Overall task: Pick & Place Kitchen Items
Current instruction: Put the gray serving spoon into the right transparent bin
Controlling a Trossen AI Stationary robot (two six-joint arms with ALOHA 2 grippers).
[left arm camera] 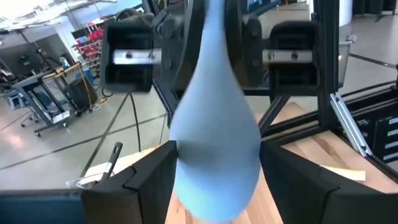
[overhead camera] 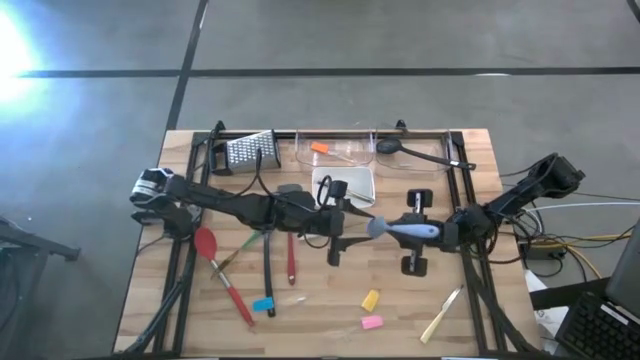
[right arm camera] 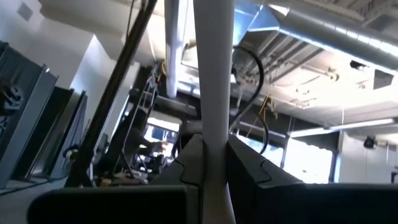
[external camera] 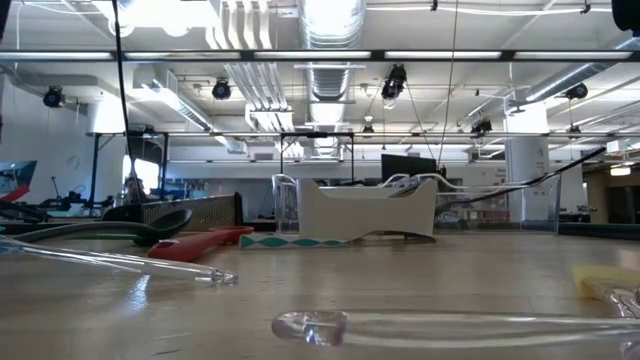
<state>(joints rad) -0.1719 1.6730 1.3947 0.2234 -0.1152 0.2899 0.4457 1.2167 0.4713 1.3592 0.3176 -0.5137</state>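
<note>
A grey-blue spoon (overhead camera: pixel 400 229) was held above mid-table, its handle clenched by the right gripper (overhead camera: pixel 437 232), its bowl framed by the left gripper (overhead camera: pixel 345 230), whose jaws stood released. A slack right-hand grip could let the spoon tip or fall.

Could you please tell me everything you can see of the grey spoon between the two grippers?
The grey spoon is matte blue-grey, plastic-looking, with a rounded bowl and a paler handle. It hangs tilted above the table's middle. The right gripper is shut on its handle; its bowl lies between the fingers of the open left gripper.
</note>
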